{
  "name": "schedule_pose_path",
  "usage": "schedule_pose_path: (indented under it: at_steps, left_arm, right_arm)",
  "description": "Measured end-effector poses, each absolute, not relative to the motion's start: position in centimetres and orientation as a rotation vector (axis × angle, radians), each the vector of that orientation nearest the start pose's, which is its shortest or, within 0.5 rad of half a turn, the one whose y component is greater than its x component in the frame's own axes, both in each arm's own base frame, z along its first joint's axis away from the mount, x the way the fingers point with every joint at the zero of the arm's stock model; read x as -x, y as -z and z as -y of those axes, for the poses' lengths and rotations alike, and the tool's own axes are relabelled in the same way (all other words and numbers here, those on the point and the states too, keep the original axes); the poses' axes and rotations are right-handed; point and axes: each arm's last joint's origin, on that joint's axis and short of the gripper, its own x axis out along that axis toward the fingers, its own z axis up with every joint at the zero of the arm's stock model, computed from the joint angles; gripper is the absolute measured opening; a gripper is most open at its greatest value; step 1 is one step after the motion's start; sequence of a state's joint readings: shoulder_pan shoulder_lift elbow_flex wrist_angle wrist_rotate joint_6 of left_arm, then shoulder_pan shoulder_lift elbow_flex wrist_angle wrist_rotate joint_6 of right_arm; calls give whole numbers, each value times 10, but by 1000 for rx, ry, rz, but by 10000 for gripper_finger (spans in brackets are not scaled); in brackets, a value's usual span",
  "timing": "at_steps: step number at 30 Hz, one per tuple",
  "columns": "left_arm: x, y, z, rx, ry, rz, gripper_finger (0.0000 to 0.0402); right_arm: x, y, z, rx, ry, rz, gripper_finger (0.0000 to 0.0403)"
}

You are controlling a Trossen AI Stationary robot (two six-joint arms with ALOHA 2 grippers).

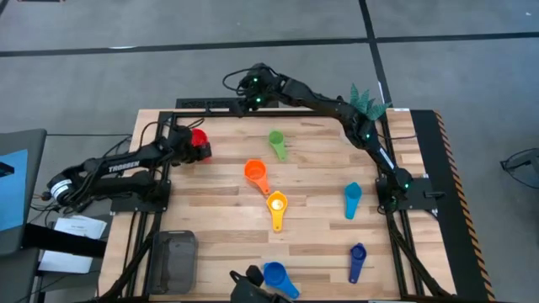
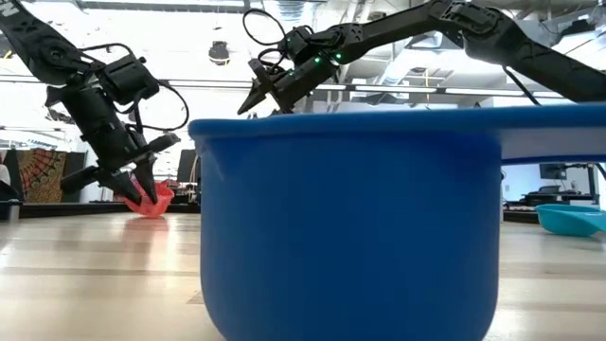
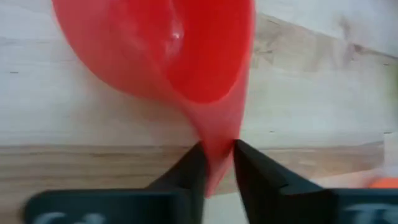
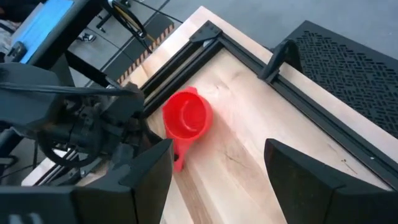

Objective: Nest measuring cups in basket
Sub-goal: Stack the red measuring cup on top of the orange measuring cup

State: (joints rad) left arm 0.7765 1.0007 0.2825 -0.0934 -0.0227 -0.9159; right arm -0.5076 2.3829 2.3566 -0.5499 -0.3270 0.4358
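Observation:
My left gripper [image 1: 192,145] is at the table's far left, shut on the red cup [image 1: 199,138], which also shows in the left wrist view [image 3: 174,50] and the low view [image 2: 149,200]. My right gripper [image 4: 217,180] is open and empty, high over the far edge [image 1: 253,91], looking down on the red cup [image 4: 185,115]. The green [image 1: 276,143], orange [image 1: 257,174], yellow [image 1: 277,206], teal [image 1: 352,199], dark blue-purple [image 1: 357,261] and blue [image 1: 278,276] cups lie apart on the table. The dark grey basket [image 1: 173,261] stands at the near left. My left gripper pinches the red cup's flat handle [image 3: 217,155] between its two fingers, close behind the bowl. The fingers slant down from the table's left side and lie along the handle. The cup is tilted, low over the table; whether it touches the wood, I cannot tell.
A green plant [image 1: 366,103] stands at the far right corner. The blue cup [image 2: 350,218] sits right before the low camera and blocks most of that view. A black frame rail [image 4: 249,56] runs along the far edge. Bare wood lies between the cups and the basket.

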Motion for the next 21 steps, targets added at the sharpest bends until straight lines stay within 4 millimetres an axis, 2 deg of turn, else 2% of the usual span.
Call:
schedule_pose_path:
  at_steps: [1, 3, 9, 11, 15, 21]
  left_arm:
    - [-121, -139, -119, 1117, -1073, -379, 29]
    - [-122, -138, -121, 1107, -1068, -376, 10]
    - [-130, -148, -126, 1056, -946, -283, 2]
    - [-132, -157, -126, 995, -866, -234, 1]
    - [-138, -176, -121, 846, -676, -164, 1]
    - [-145, -197, -109, 740, -528, -43, 0]
  right_arm:
    - [-475, -287, 253, -660, 284, -486, 276]
    - [-475, -287, 253, -664, 275, -489, 276]
    - [-468, -285, 249, -653, 278, -576, 276]
    - [-460, -290, 245, -649, 264, -633, 276]
    - [-452, -306, 238, -625, 243, -636, 276]
    - [-459, -313, 222, -599, 255, -617, 276]
